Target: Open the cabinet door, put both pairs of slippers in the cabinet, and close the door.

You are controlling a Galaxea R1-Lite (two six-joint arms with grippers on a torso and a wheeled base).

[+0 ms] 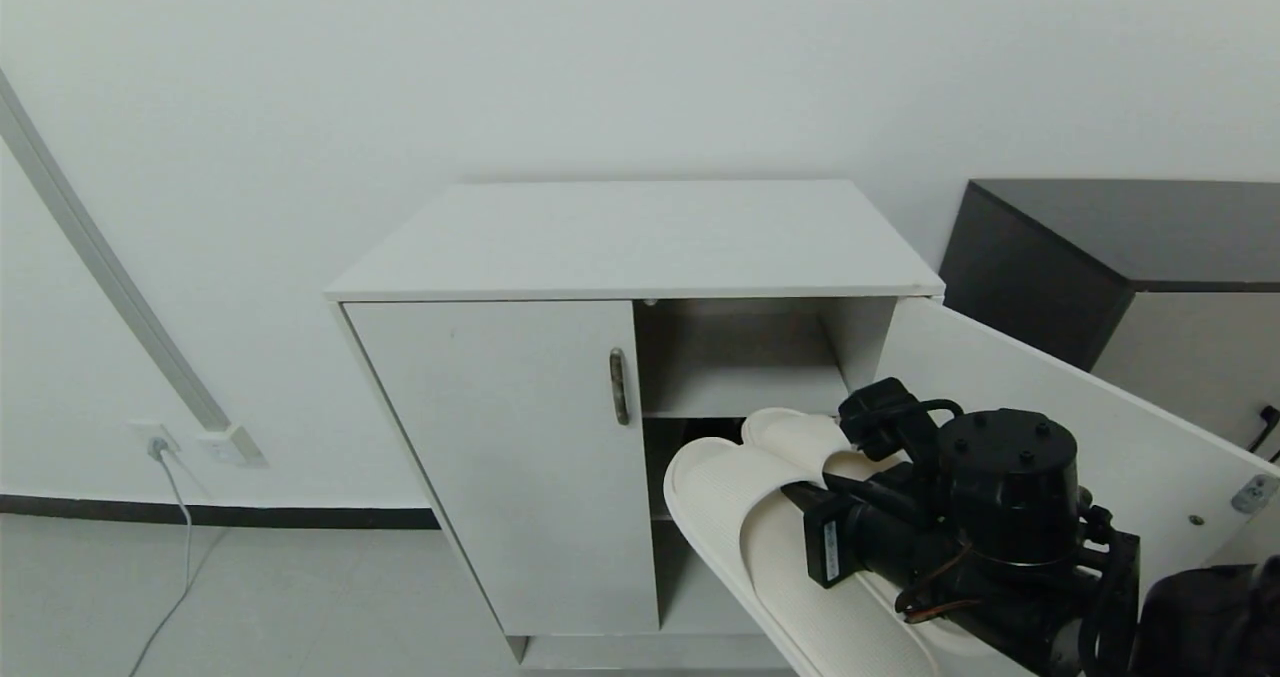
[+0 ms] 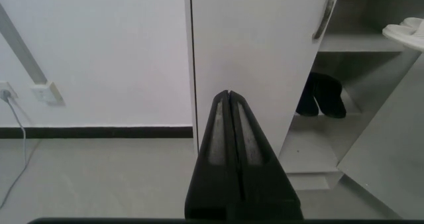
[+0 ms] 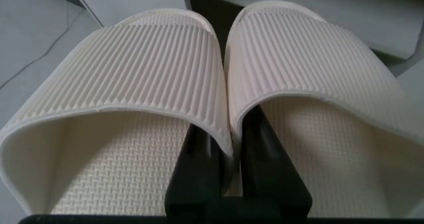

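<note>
The white cabinet (image 1: 640,242) stands against the wall. Its left door (image 1: 510,457) is closed and its right door (image 1: 1080,427) is swung wide open. My right gripper (image 1: 805,497) is shut on the inner straps of a pair of white slippers (image 1: 740,502), which it holds just in front of the open compartment at middle-shelf height. In the right wrist view the fingers (image 3: 199,171) pinch the two ribbed straps (image 3: 228,85) together. A pair of black slippers (image 2: 324,95) stands on a lower shelf inside. My left gripper (image 2: 228,124) is shut on nothing, low before the closed door.
A dark cabinet (image 1: 1120,257) stands close to the right, behind the open door. On the left wall are a socket with a cable (image 1: 160,449) and a slanted conduit (image 1: 100,257). Bare floor (image 1: 200,597) lies left of the cabinet.
</note>
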